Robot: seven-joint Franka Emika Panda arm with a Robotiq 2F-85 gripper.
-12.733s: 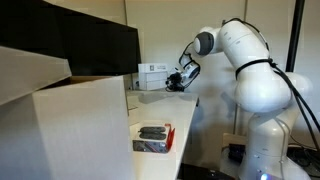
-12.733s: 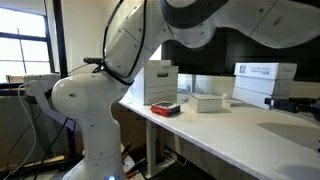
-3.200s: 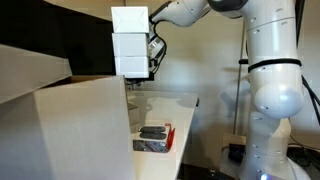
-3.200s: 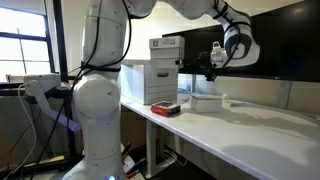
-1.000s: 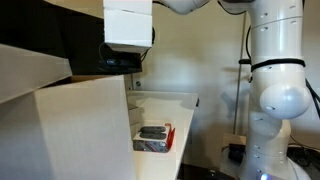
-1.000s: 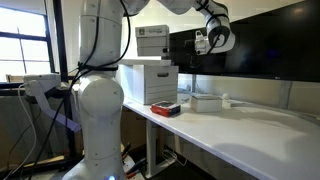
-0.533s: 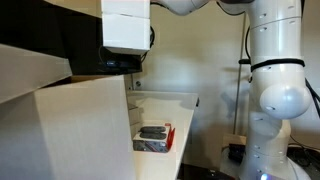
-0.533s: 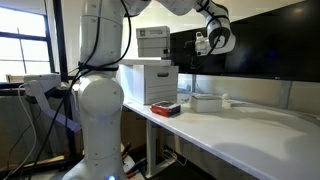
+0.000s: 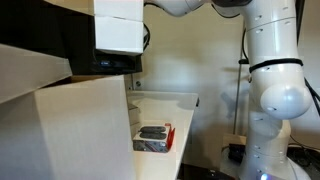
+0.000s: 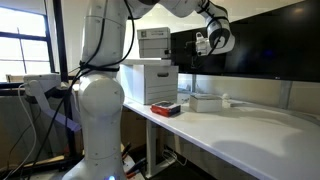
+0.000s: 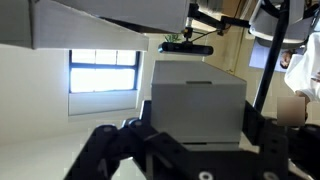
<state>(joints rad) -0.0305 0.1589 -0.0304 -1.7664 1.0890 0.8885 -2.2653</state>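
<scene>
**Box aloft, nudged sideways at top of lift**

Small white box (image 10: 153, 43) hangs high in the gripper (image 10: 204, 42), well above the table (image 10: 250, 125); fingers (image 11: 110, 150) are clenched on it, per wrist view, where its pale face fills the space betw. them.

Vs. a sec ago: barely any change in height; in an exterior view the box (image 9: 118, 26) sits a touch further toward the frame's left edge, so the arm is easing it across, not up. Vs. a few secs ago the diff is large: box was then lower & further along the table; now it's up near the top of frame w/ the arm reaching overhead. Much earlier, gripper was low over the tabletop by the boxes at the far end.

Meaning: pick-up & lift look done; work is in the carry phase; grip looks steady & the box level, no tilt visible.

Box now hovers close over the large white box (image 10: 148, 82) at the table's end; a gap shows betw. the two, no contact; whether it's squarely above, can't tell from these angles. Red-and-black item (image 10: 166, 108) & flat white box (image 10: 205, 101) lie on the tabletop, same spots as before; nothing set down yet.
</scene>
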